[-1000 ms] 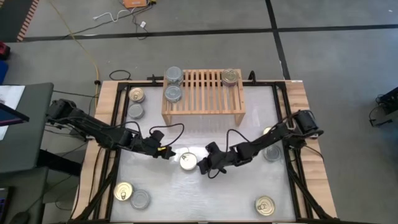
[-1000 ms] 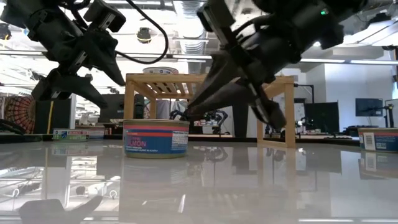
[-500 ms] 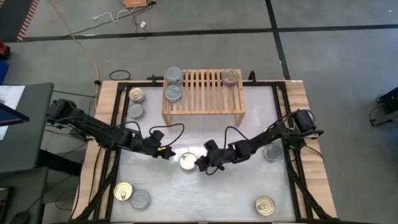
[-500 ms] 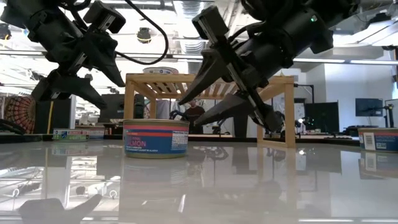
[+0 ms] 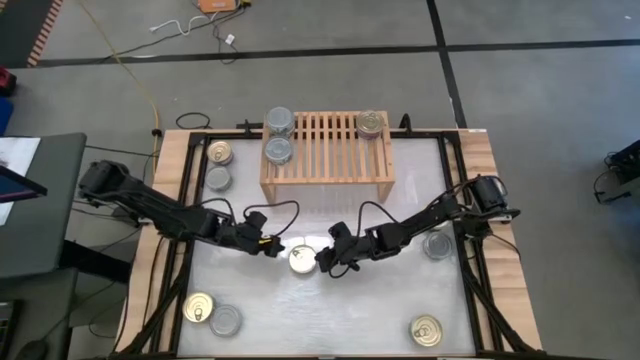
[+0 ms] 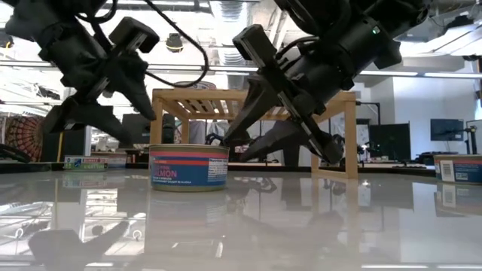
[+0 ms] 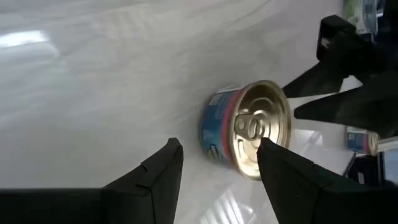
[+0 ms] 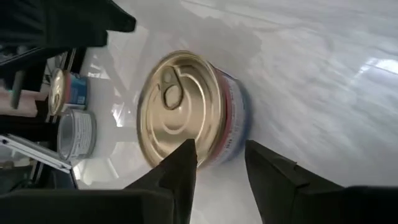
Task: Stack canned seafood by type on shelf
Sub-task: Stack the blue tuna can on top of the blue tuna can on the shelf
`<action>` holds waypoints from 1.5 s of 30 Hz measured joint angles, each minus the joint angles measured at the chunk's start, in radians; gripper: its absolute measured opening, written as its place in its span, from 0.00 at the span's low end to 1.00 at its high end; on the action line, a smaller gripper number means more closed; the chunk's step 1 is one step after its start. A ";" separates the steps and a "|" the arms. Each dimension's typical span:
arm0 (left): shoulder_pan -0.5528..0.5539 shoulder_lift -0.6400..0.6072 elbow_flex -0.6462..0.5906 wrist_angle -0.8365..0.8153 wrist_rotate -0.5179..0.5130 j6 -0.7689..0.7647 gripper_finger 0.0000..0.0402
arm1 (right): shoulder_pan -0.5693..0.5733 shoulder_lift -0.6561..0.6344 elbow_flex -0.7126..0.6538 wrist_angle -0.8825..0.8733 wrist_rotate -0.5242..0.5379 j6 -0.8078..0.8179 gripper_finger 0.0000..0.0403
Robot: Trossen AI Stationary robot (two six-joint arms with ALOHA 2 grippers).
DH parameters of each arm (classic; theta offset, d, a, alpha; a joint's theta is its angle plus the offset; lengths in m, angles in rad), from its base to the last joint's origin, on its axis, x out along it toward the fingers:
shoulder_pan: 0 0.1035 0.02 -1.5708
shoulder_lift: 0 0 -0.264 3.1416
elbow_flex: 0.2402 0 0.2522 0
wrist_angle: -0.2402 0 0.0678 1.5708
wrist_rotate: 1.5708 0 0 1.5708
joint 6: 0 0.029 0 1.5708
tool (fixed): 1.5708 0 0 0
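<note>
A gold-lidded tin with a blue and red label (image 5: 302, 260) stands upright on the white table's middle, also seen as the tin (image 6: 188, 166) in the low view. My left gripper (image 5: 272, 248) hovers open just left of it and above it; its fingers (image 7: 163, 169) frame the tin (image 7: 245, 129). My right gripper (image 5: 324, 263) stands open just right of the tin, fingers slanting down toward the tin (image 8: 186, 109). The wooden shelf (image 5: 327, 150) at the far middle carries two silver-topped tins (image 5: 279, 123) on its left and a gold-lidded one (image 5: 371, 124) on its right.
Loose tins stand about the table: gold (image 5: 219, 153) and silver (image 5: 217, 178) at far left, gold (image 5: 199, 307) and silver (image 5: 226, 320) at near left, silver (image 5: 437, 245) at right, gold (image 5: 426, 330) at near right.
My right gripper has opened its fingers beside the middle tin. The tin stands where it was.
</note>
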 joint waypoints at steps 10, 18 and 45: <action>0.000 0.035 -0.002 0.036 0.001 -0.007 0.49 | 0.000 0.000 0.000 -0.034 0.001 -0.020 0.35; 0.000 0.034 -0.002 0.043 0.001 -0.010 0.49 | 0.000 0.000 0.000 -0.042 0.001 -0.023 0.34; 0.000 -0.161 -0.002 -0.197 -0.074 0.132 0.49 | 0.000 0.000 0.000 -0.040 0.001 0.012 0.34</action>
